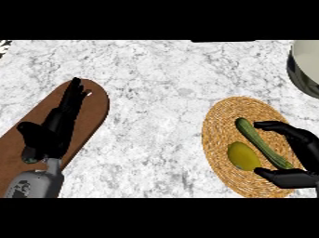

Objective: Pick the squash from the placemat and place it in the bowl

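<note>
1. Right hand (pixel 306 155) sits lowest in the head view, at the near right; fingers and thumb curved apart around the near end of a long green squash (pixel 263 143), not yet closed on it
2. Squash lies on the woven round placemat (pixel 223 118), slanting from between that hand's finger and thumb away to the upper left; a yellow rounded fruit (pixel 243 155) lies just beside it, on the side away from the palm
3. Step in hand, as judged: the reach is done, the grasp is about to be made. Next move calls for closing finger and thumb across the squash without nudging the yellow fruit, then lifting straight up
4. Bowl (pixel 313 69) stands beyond the right hand, up and slightly to its right, cut by the view's edge; only part of its rim shows
5. Room: marble counter (pixel 162 83) between placemat and bowl is bare, so the carry path looks open
6. Left hand (pixel 55 123) rests on a brown oval board (pixel 96 100) well apart to the left, fingers straight and together, holding nothing
</note>
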Tool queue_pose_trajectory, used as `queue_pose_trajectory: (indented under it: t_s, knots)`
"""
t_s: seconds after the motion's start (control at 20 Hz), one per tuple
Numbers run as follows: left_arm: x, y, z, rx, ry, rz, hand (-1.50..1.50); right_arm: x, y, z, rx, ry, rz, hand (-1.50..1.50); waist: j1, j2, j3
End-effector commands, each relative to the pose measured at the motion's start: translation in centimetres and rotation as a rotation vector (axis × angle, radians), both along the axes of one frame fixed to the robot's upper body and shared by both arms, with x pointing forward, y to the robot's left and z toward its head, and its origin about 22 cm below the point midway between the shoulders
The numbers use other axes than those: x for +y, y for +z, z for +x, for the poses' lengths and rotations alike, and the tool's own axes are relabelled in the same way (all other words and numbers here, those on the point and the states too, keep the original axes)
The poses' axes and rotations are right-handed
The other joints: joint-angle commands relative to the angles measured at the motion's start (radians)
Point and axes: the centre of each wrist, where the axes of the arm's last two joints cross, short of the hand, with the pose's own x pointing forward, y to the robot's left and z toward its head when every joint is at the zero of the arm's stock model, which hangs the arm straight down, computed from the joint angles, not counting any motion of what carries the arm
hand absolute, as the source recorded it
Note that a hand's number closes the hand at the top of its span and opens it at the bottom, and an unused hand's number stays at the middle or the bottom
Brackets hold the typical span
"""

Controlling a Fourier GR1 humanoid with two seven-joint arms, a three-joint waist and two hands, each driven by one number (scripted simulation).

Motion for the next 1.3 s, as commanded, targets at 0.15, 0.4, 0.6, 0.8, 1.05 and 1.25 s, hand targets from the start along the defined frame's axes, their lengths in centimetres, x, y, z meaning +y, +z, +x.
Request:
queue_pose_trajectory:
  t_s: [0.15, 0.4, 0.6, 0.8, 1.05, 1.25]
  knots:
    - [-1.8, -1.4, -1.6, 0.002, -0.032, -0.002, 0.0, -5.2, 2.0, -4.6, -0.164, 0.009, 0.07, -1.5, 0.012, 0.0, 0.0]
    - [-1.1, -1.1, -0.8, 0.006, -0.036, 0.006, 0.0, -6.1, 8.0, -2.8, -0.157, -0.115, -0.127, -1.5, 0.014, 0.0, -0.002]
    - [0.7, -1.5, 0.8, -0.008, -0.036, 0.003, 0.0, -5.8, 9.9, -2.0, -0.073, -0.114, -0.214, -1.5, 0.019, 0.004, -0.001]
    - [-3.2, -1.3, 0.1, 0.003, -0.054, -0.011, 0.0, -5.5, 12.8, 0.2, 0.056, -0.087, -0.323, -1.5, 0.032, 0.005, -0.001]
    - [-0.6, 0.2, 0.0, 0.003, -0.061, 0.01, 0.0, -4.0, 11.7, 0.7, 0.17, -0.064, -0.465, -1.5, 0.036, 0.004, -0.001]
    - [-2.7, -2.5, -0.3, 0.002, -0.063, -0.012, 0.0, -4.4, 12.1, 1.1, 0.242, -0.037, -0.554, -1.5, 0.028, 0.004, -0.001]
